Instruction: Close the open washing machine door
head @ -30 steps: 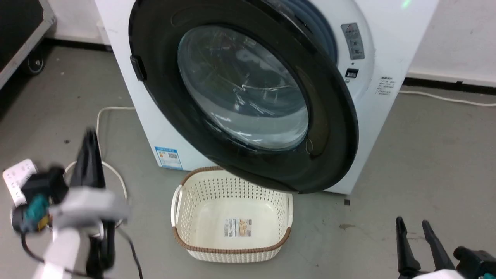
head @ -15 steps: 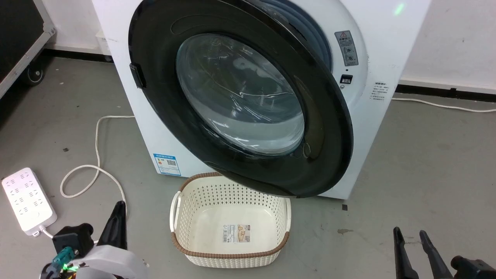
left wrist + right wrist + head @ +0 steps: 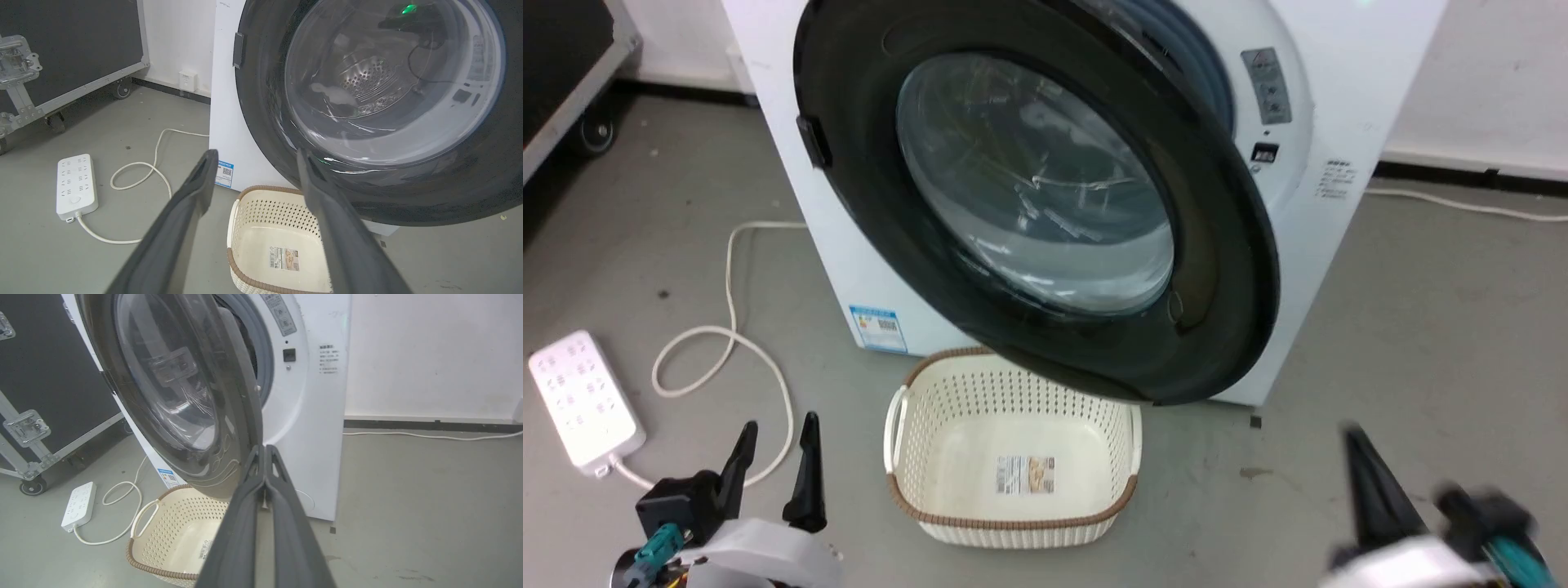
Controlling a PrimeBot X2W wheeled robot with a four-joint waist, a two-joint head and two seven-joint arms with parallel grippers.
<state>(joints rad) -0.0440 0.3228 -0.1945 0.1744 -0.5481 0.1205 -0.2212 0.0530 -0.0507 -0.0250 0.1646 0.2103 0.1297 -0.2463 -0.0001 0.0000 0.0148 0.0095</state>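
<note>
The washing machine door (image 3: 849, 204), with its wide black rim and bulging glass, stands ajar from the white washing machine (image 3: 1339, 82); the gap is on its right side, where the grey gasket (image 3: 1209, 73) shows. My left gripper (image 3: 780, 422) is low at the lower left, open and empty, well short of the door (image 3: 261, 102). In the left wrist view its fingers (image 3: 192, 196) are spread wide. My right gripper (image 3: 1356, 441) is blurred at the lower right. In the right wrist view it (image 3: 263, 448) is shut on nothing, just below the door's free edge (image 3: 245, 396).
A cream perforated basket (image 3: 907, 425) sits on the floor under the door's lower rim. A white power strip (image 3: 580, 400) and looped cable (image 3: 727, 343) lie at the left. A black wheeled case (image 3: 572, 49) stands at the far left. Open grey floor lies right of the washer.
My left gripper has dropped from mid-left to the lower left and now shows both fingers apart. My right gripper's fingers have come together and it is moving. The head view shifted slightly.
</note>
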